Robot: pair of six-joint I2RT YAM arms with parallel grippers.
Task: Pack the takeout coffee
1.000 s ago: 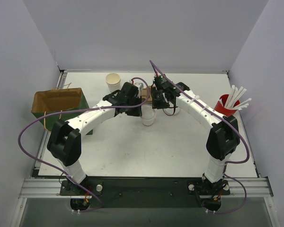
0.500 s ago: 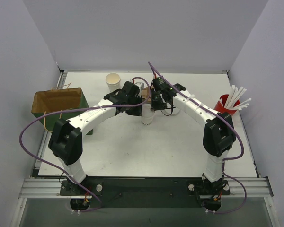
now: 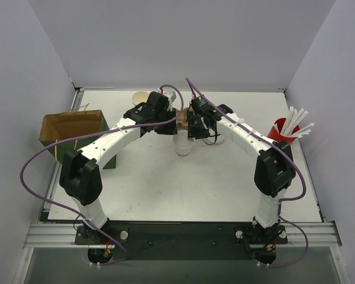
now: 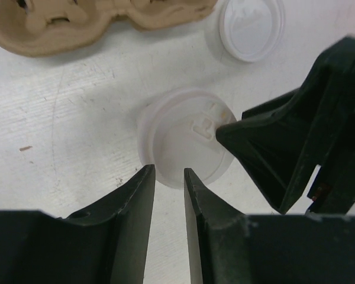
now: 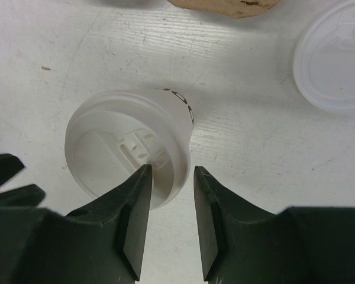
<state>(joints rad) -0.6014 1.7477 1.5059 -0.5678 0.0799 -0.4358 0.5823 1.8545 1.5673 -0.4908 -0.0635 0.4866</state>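
Lidded cup [image 3: 183, 144] stands upright mid-table [image 3: 165, 189], just in front of the cardboard carrier [image 4: 94, 23]. The lid sits flat on the cup.

Left gripper [image 4: 170, 171]: jaws a narrow slit apart, nothing between them, tips above the cup's rim.

Right gripper [image 5: 167, 168]: jaws also narrowly parted, straddling the lid's edge. In the left wrist view, 1 finger tip touches the lid top. Nothing is clamped.

1 loose lid [image 4: 251, 26] lies flat on the table near the carrier. 1 open cup [image 3: 141, 96] stands at the far side, partly behind the left arm. Green paper bag [image 3: 74, 125] at the left edge, red cup of straws [image 3: 279, 131] at the right.
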